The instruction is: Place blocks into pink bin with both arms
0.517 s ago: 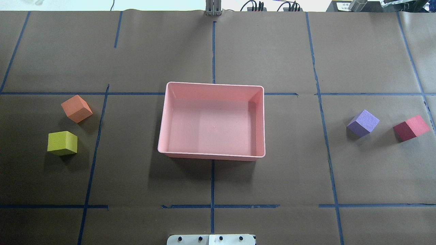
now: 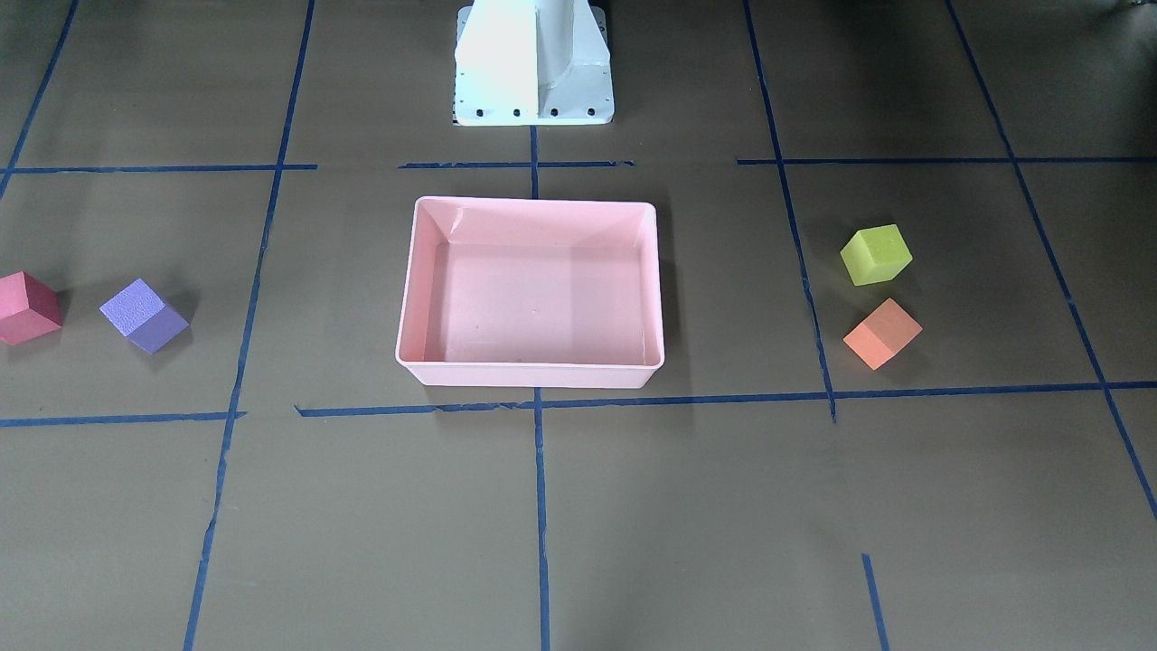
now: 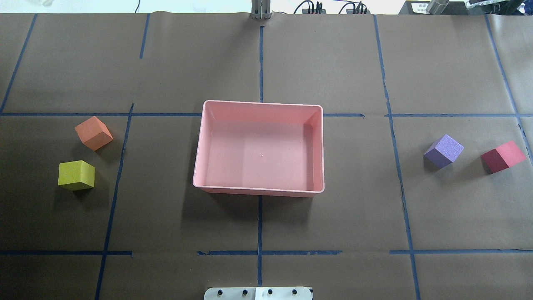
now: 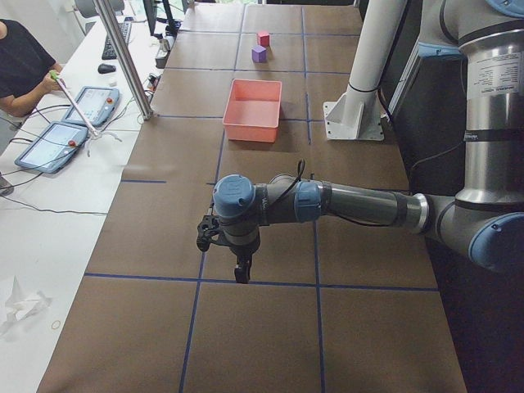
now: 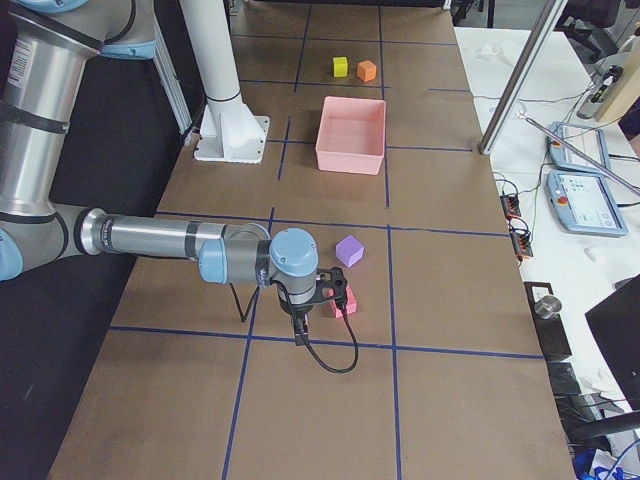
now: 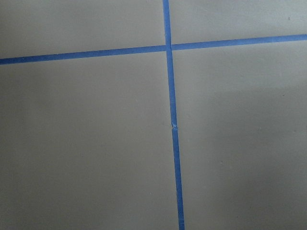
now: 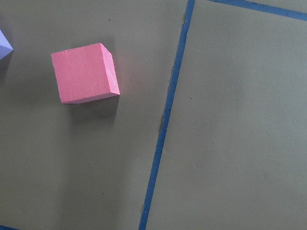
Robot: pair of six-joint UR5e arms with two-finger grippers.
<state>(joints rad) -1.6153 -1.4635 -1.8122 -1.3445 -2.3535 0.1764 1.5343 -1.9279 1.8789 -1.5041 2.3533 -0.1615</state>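
The pink bin [image 3: 260,102] sits empty at the table's middle. The orange block [image 3: 93,132] and the yellow-green block [image 3: 75,175] lie on its left. The purple block [image 3: 444,150] and the red-pink block [image 3: 502,156] lie on its right. Neither arm shows in the overhead or front views. My left gripper [image 4: 241,270] hangs over bare table far from the blocks. My right gripper [image 5: 300,325] hangs just beside the red-pink block [image 5: 347,300], which shows in the right wrist view [image 7: 84,73]. I cannot tell whether either gripper is open or shut.
The brown paper table cover [image 3: 266,225] carries blue tape lines [image 3: 260,221]. The white pedestal base [image 2: 533,63] stands in front of the bin. An operator [image 4: 20,70] and tablets [image 4: 88,105] are at a side bench.
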